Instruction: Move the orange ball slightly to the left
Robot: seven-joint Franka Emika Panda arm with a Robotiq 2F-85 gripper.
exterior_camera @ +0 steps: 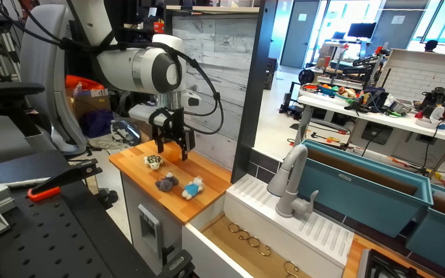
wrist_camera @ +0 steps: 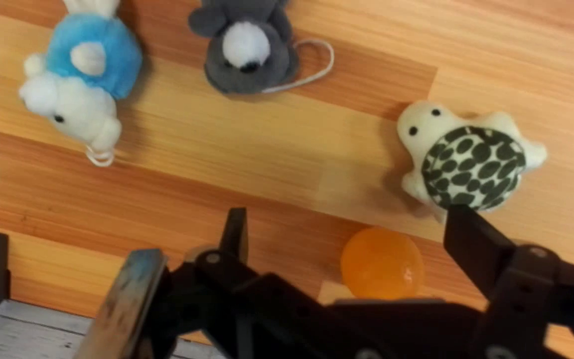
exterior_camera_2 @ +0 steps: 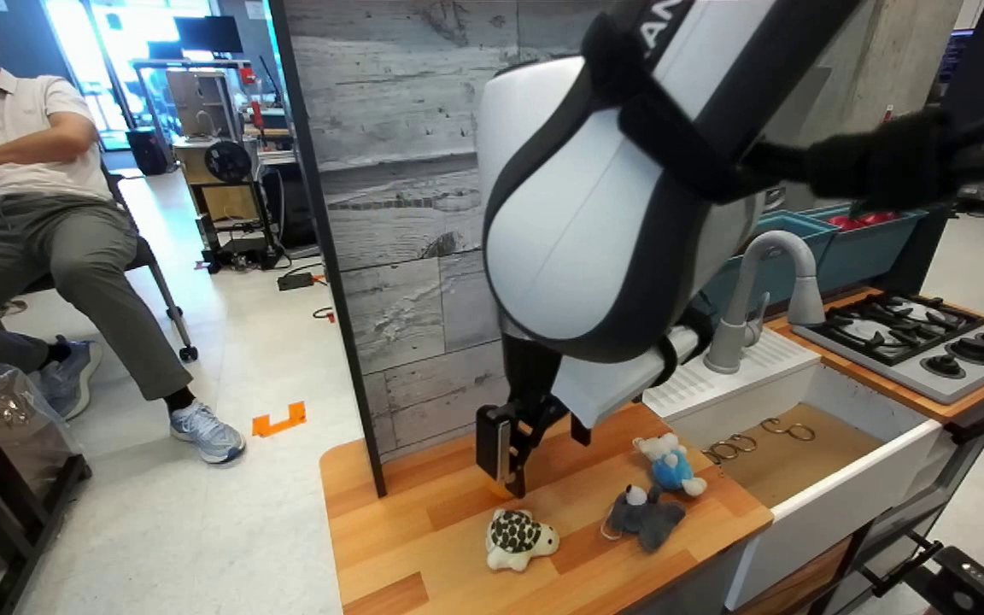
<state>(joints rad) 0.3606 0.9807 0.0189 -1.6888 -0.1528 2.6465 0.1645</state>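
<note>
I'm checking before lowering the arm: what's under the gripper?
Under the open gripper, the wrist view shows the orange ball on the tabletop. Dark gripper parts cover the ball's lower edge there.

The gripper [exterior_camera_2: 548, 462] was above the wooden tabletop [exterior_camera_2: 381, 534], with its two fingers standing apart. Of the orange ball [exterior_camera_2: 500, 490], most could be seen, between the fingers. Near it lay the spotted toy turtle [exterior_camera_2: 519, 540]; more to the right were the grey toy [exterior_camera_2: 646, 518] and, beside it, the toy in blue [exterior_camera_2: 671, 468]. Further right stood the grey faucet [exterior_camera_2: 726, 346] and the stove [exterior_camera_2: 910, 367]. At the left edge sat a person [exterior_camera_2: 22, 162].
</note>
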